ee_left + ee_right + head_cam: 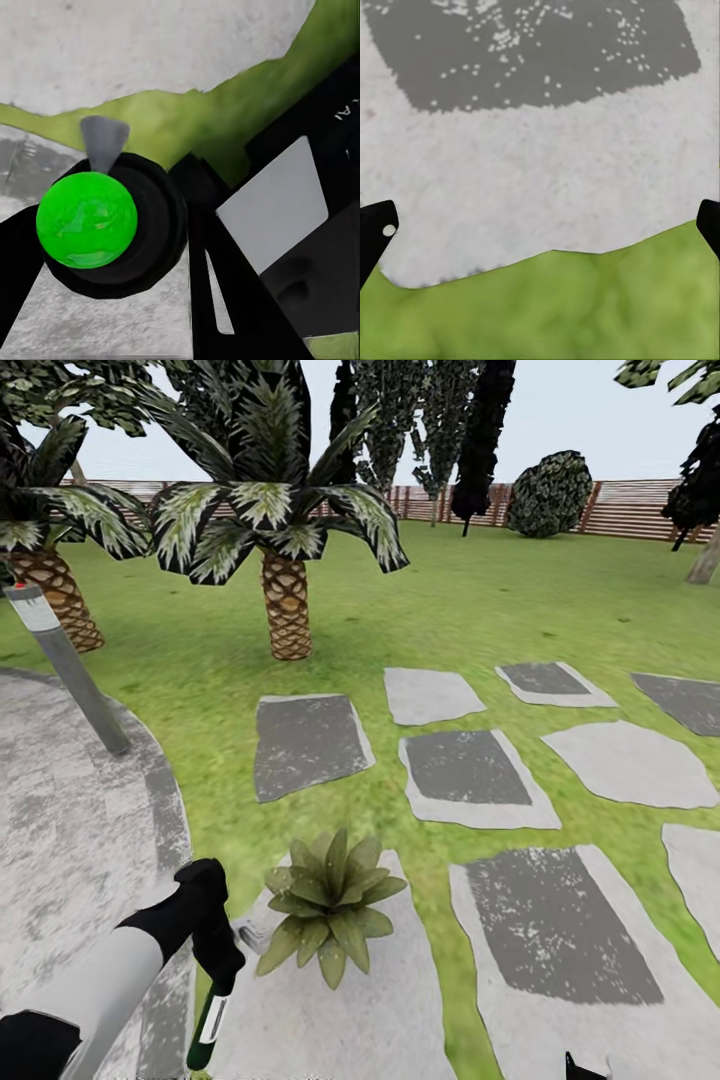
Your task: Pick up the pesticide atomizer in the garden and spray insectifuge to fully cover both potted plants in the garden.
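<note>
Atomizer head: my left wrist view shows the green top of the pesticide atomizer (207,1028); its grey spray nozzle sticks out.
Right pincer (540,225): only two dark fingertips (375,234) at the right wrist frame's edges.
Palm (45,560): cropped at the head view's left border.
Potted plant (330,905): leaves hide its pot.

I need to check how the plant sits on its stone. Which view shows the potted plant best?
The head view: the potted plant shows whole there, a leafy rosette on a pale stepping stone, just right of the left gripper holding the atomizer. Both wrist views show stone and grass, no leaves.
</note>
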Controlling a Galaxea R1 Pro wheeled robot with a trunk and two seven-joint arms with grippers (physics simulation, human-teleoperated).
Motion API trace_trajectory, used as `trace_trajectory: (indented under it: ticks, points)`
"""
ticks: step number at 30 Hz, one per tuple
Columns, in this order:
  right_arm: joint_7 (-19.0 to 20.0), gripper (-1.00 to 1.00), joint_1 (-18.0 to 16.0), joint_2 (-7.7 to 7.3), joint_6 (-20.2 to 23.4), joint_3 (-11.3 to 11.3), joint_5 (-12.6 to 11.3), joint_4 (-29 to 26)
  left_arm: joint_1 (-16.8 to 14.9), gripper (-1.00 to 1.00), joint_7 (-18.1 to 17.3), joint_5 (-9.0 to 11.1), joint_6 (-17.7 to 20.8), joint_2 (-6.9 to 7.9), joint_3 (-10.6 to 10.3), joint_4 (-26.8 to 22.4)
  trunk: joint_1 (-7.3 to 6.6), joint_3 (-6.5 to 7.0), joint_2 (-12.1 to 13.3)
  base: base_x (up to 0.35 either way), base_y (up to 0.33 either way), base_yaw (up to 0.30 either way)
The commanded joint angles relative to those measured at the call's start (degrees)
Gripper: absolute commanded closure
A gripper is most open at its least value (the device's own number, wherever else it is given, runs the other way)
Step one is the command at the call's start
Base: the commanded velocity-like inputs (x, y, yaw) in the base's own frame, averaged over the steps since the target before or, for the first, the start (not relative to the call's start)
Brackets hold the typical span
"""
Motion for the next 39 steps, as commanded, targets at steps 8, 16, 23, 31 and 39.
trace_trajectory:
  ticks: [8,16,23,31,39]
  points:
    - [0.0,-1.0,-0.1,-0.04,-0.2,-0.4,0.6,0.1,2.6,1.0,-0.1,-0.4,0.6,1.83,0.1,-0.1,-0.01,-0.34,0.0,0.003,-0.003,0.112]
    - [0.0,-1.0,-0.1,-0.04,-0.2,-0.4,0.6,0.1,2.6,1.0,0.3,-0.2,0.6,1.35,0.4,-0.9,-0.01,-0.34,0.0,0.0,0.0,0.272]
    - [0.0,-1.0,-0.1,-0.03,-0.2,-0.4,0.6,0.1,2.6,1.0,1.1,0.3,0.6,1.04,0.4,-1.1,-0.01,-0.34,0.0,0.0,-0.01,0.277]
    - [0.0,-1.0,-0.1,-0.05,-0.2,-0.4,0.6,0.1,2.6,1.0,3.0,0.3,0.6,0.64,4.9,-1.1,-0.01,-0.34,0.0,0.022,-0.238,0.081]
    - [0.0,-1.0,-0.1,-0.02,-0.2,-0.4,0.6,0.1,2.6,1.0,5.9,0.6,0.6,0.53,5.5,-1.1,-0.01,-0.34,0.0,0.089,-0.127,0.131]
